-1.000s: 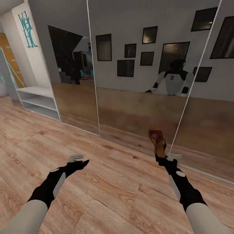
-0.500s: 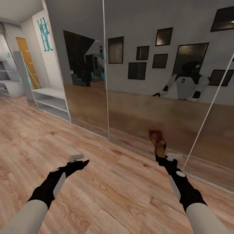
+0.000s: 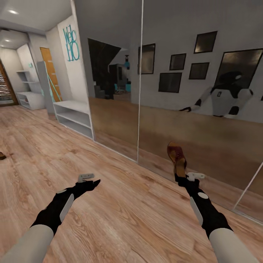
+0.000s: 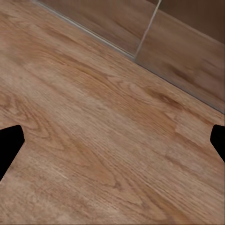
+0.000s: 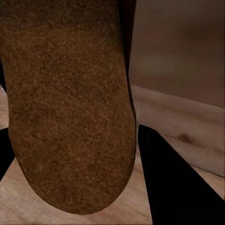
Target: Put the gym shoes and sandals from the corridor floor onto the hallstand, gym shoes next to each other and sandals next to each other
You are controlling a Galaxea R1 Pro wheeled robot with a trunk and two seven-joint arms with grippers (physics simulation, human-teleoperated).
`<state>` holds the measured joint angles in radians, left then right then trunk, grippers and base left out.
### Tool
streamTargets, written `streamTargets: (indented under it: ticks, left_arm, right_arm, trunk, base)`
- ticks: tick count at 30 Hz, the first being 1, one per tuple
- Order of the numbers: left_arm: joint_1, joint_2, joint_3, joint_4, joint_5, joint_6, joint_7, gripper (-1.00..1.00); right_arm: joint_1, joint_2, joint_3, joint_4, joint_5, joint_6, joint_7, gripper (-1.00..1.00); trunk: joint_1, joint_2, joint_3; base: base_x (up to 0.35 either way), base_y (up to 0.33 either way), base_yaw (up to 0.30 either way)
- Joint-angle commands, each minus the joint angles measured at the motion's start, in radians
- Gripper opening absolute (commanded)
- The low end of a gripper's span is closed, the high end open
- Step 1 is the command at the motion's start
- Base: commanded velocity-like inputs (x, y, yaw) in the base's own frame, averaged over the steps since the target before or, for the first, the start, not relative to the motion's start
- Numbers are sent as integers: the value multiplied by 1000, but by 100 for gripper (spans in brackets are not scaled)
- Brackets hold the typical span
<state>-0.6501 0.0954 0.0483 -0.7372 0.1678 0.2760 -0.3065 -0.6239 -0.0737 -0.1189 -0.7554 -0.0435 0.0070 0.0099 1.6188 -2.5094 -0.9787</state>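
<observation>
right, the right gripper [image 3: 179, 174] is clamped on one sandal [image 3: 176, 155], heel end in the fingers and toe pointing up and away, carried clear of the corridor floor [image 3: 120, 204] in front of the mirrored wardrobe [image 3: 171, 91]. the right wrist view backs that up: the sandal's brown sole [image 5: 70, 108] sits snug between the dark fingers [image 5: 178, 183]. the left gripper [image 3: 91, 182] hangs low over bare planks, jaws spread wide with nothing between them, probably kept free for the next shoe. the shoe rack [image 3: 73, 117] stands well off to the left, against the wall just beside the wardrobe, top and shelves bare. a small dark thing [image 3: 2, 155] lies on the floor at the far left edge, too cut off to name. this looks like the carry toward the rack.
</observation>
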Motion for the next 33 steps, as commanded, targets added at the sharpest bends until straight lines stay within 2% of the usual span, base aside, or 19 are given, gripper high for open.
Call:
streamTargets:
  ticks: [1, 18, 33]
  left_arm:
    - [0, -1, 2, -1, 10, 9, -3, 100]
    - [0, -8, 2, -1, 10, 9, -3, 100]
    - [0, -16, 2, -1, 10, 9, 4, 100]
  right_arm:
    - [0, 0, -1, -1, -7, 1, 2, -100]
    - [0, 0, 1, -1, -6, 1, 4, -100]
    - [0, 0, 1, -1, -6, 1, 2, -100]
  trunk:
    - [0, 0, 0]
    - [0, 0, 1]
    - [0, 0, 14]
  base:
    - [153, 288, 73]
    - [152, 289, 13]
    - [165, 245, 233]
